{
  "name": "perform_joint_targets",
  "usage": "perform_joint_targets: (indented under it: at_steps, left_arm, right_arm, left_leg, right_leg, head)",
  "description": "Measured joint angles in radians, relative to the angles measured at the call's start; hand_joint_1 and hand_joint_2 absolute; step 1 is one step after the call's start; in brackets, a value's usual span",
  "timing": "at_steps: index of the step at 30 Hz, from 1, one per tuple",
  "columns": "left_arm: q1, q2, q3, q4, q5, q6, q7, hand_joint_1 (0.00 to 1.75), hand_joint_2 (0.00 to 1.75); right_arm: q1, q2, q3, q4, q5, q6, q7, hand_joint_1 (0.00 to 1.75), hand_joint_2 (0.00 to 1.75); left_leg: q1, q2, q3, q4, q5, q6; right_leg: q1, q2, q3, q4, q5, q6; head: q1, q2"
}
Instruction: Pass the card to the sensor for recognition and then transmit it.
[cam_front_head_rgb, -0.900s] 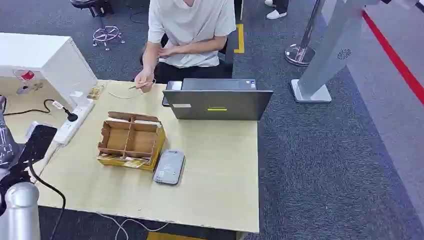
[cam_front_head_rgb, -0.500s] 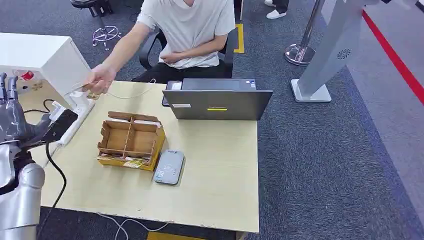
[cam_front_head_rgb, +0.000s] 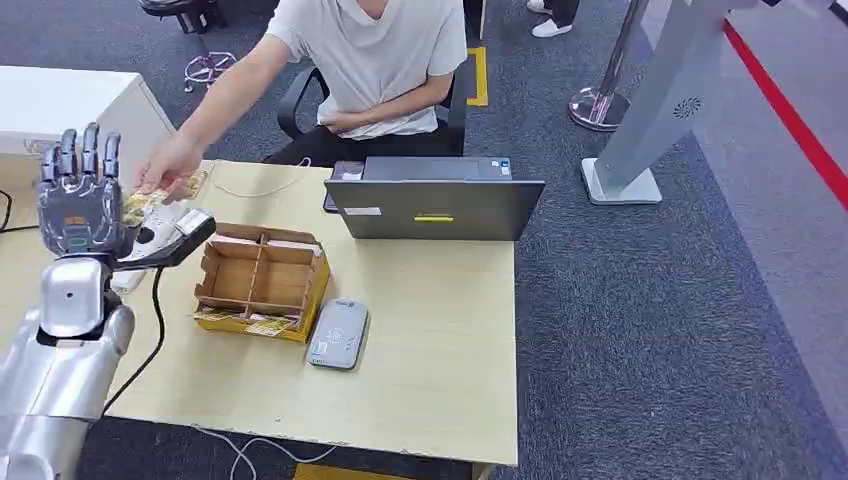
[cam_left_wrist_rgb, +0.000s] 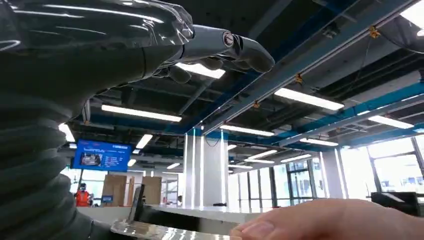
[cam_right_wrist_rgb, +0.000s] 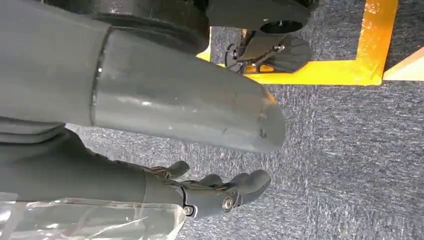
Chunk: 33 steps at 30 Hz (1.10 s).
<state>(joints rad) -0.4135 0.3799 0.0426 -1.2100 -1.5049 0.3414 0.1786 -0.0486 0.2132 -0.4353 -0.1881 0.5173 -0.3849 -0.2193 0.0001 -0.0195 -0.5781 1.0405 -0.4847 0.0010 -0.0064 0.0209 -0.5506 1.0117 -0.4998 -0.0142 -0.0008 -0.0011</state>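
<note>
My right hand (cam_right_wrist_rgb: 210, 195) hangs low by my side over grey carpet, fingers loosely apart and nothing in them. My left hand (cam_front_head_rgb: 80, 195) is raised at the near left of the table (cam_front_head_rgb: 430, 370), fingers spread straight up, holding nothing; a black cable (cam_front_head_rgb: 150, 320) trails down past my wrist.

Just beyond my left hand a person's hand (cam_front_head_rgb: 165, 172) reaches in over the table's far left corner. Something yellowish (cam_front_head_rgb: 137, 207) lies there under it, just beside my fingers, and I take that for the card, though it is too small for me to be sure. In my left wrist view a fingertip (cam_left_wrist_rgb: 280, 227) lies close to a thin shiny edge (cam_left_wrist_rgb: 165, 231), which may be the same card.

Toward the middle of the table stands an open cardboard box (cam_front_head_rgb: 262, 280) with dividers, and touching its right side lies a flat grey reader (cam_front_head_rgb: 338, 333), which I judge to be the sensor. Farther back is a laptop (cam_front_head_rgb: 435, 205), and behind it the person sits.

The card should be light, thin, stiff and slick, so a loose hold could let it slide. I would pinch it by one short edge between thumb and fingers, leaving most of its face free to lay over the reader
</note>
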Motion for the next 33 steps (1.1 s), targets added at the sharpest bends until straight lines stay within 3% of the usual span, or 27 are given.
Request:
perform_joint_targets:
  at_steps: [4,8,22,28,33]
  left_arm:
    - [-0.016,-0.003,-0.092,0.048,-0.006,0.009,0.058,1.75,1.75]
    - [-0.036,-0.015,-0.127,0.090,-0.007,0.007,0.058,1.75,1.75]
    - [-0.063,-0.053,-0.146,0.169,-0.007,0.053,0.016,1.75,1.75]
    - [-0.036,-0.094,-0.147,0.145,-0.007,0.099,-0.025,1.75,1.75]
    - [0.018,-0.138,-0.222,0.040,-0.008,0.084,0.004,1.75,1.75]
  right_arm:
    - [-0.002,0.000,0.000,0.000,0.011,0.000,0.004,0.00,0.00]
    - [-0.002,0.000,0.000,0.000,0.017,0.000,0.010,0.00,0.00]
    - [-0.002,0.002,0.000,0.000,0.028,-0.001,0.012,0.00,0.00]
    - [-0.002,0.002,-0.001,0.000,0.028,-0.002,0.011,0.00,0.00]
    - [-0.002,0.006,-0.009,0.002,0.024,-0.007,0.011,0.00,0.00]
  left_leg:
    - [0.000,0.000,0.000,0.000,0.000,0.000]
    - [0.000,0.000,0.000,0.000,0.000,0.000]
    - [0.000,0.001,-0.001,0.000,0.000,0.000]
    - [0.000,0.001,-0.001,0.000,0.000,0.000]
    - [0.000,0.000,-0.001,0.001,0.000,0.000]
  right_leg:
    - [0.000,0.000,0.000,0.000,0.000,0.000]
    - [0.000,0.001,0.000,0.000,0.000,0.000]
    - [0.000,0.001,-0.001,0.000,0.000,0.000]
    - [0.000,0.001,-0.001,0.000,0.001,0.000]
    - [0.000,0.000,-0.001,0.000,0.001,0.000]
  head:
    - [0.000,0.000]
    - [0.000,0.000]
    - [0.000,0.000]
    - [0.000,0.000]
    - [0.000,0.000]
